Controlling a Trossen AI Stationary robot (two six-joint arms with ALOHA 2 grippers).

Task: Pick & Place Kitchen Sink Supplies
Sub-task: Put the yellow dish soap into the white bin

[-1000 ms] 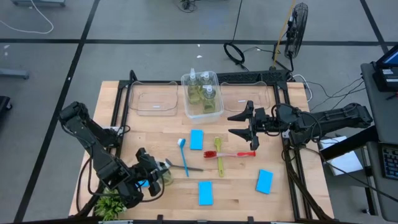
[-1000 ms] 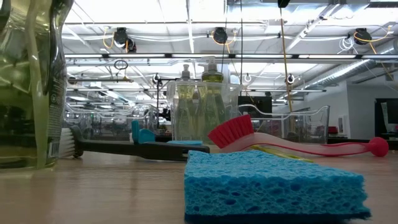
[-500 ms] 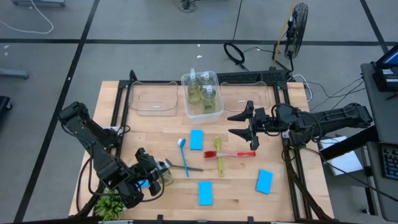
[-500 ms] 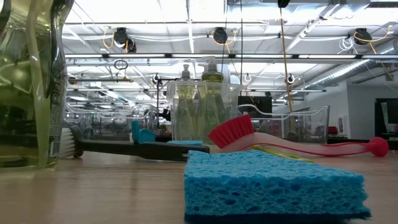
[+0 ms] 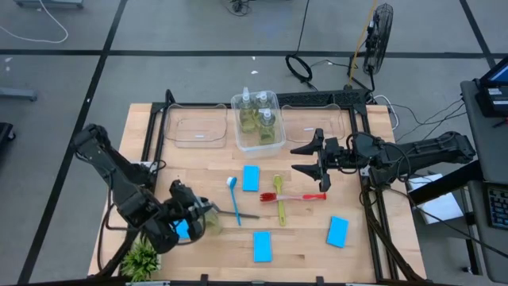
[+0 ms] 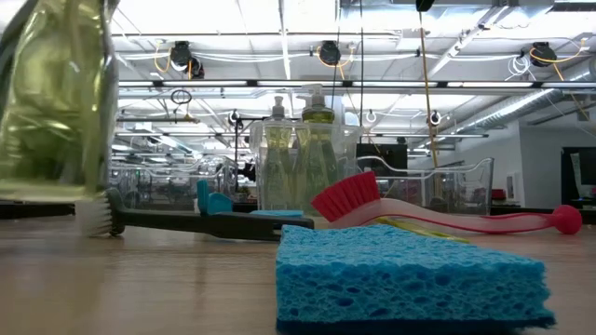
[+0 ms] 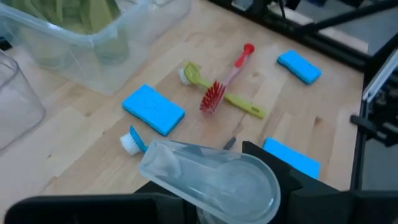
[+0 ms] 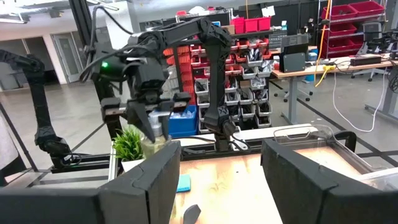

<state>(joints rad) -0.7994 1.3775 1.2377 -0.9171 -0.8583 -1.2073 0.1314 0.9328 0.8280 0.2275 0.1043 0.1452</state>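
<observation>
My bench sits in a big open workshop. Grey floor all around it, marked off with dark lines, cables snaking across. A black fan stands just off the far corner. Overhead I've got bright strip lights and exposed rails with reels hanging down. Further back there are shelves of red bins and a desk with gear on it.
</observation>
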